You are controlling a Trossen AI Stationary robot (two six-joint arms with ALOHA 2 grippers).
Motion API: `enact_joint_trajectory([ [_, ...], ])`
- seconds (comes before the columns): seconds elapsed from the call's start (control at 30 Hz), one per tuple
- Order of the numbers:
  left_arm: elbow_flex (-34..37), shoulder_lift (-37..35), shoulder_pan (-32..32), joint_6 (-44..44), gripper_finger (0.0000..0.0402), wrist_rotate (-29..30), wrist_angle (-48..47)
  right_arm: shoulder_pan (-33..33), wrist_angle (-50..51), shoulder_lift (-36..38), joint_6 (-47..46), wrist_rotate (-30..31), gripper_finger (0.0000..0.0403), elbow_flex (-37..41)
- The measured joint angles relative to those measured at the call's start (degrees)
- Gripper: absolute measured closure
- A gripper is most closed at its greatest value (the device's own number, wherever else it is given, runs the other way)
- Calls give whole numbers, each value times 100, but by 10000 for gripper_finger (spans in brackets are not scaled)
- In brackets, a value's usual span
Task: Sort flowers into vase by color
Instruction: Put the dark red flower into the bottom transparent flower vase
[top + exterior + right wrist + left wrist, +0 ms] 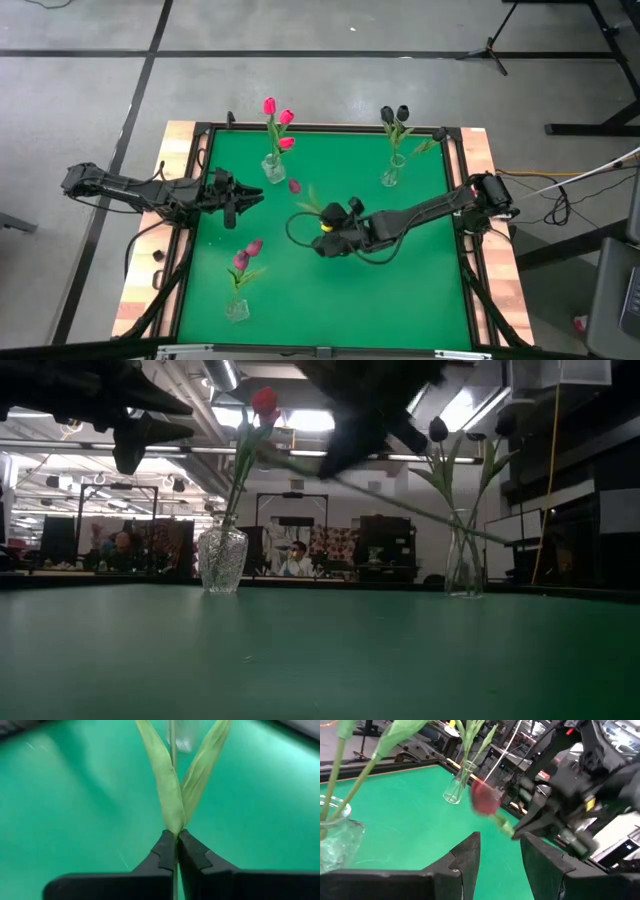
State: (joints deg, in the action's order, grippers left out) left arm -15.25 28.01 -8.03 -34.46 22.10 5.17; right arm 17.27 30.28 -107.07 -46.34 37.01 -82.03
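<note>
Right tool (176,851) is clamped tight on a flower stem, right where the two leaves (175,785) fork, held above the middle of the green table (400,290). That flower (294,185) has a maroon-pink head, and its long axis runs from the tool up and left toward the vase of red tulips (274,168), head leading. Left tool (248,200) waits just beside that head, fingers (465,857) apart with nothing between them.

Looks like a handover or a placing step. The matching vase seems to be the near one with dusky heads (237,308), so the stem end has to swing down first. Best done slowly: keep the grip high on the stem, tip the flower upright, then lower the stem straight into the vase mouth without brushing the flowers already in it. The black tulips (394,114) stand clear at the far right.
</note>
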Motion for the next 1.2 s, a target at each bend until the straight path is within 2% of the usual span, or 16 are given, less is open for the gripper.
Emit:
enact_joint_trajectory([
  [0.3, 4, 0, 1, -120, 264, -82, -37, -156, -1493, 4, 2357, 46, 399, -791],
  [0.6, 4, 0, 2, -120, 264, -80, -39, 79, -3315, 150, 4210, -182, 398, -858],
  [0.7, 7, 2, 2, -118, 264, -161, 81, 127, -4014, 191, 4819, -471, 399, -858],
  [0.9, 7, 0, 2, 10, 264, -938, 645, 5, -5157, 204, 5785, -1288, 398, -858],
  [1.1, 7, 0, 2, 613, 264, -1298, 1278, -447, -6226, 5, 5844, -2785, 398, -858],
  [1.2, 7, 2, 1, 1061, 264, -1466, 1727, -682, -6686, -97, 5551, -3290, 396, -858],
])
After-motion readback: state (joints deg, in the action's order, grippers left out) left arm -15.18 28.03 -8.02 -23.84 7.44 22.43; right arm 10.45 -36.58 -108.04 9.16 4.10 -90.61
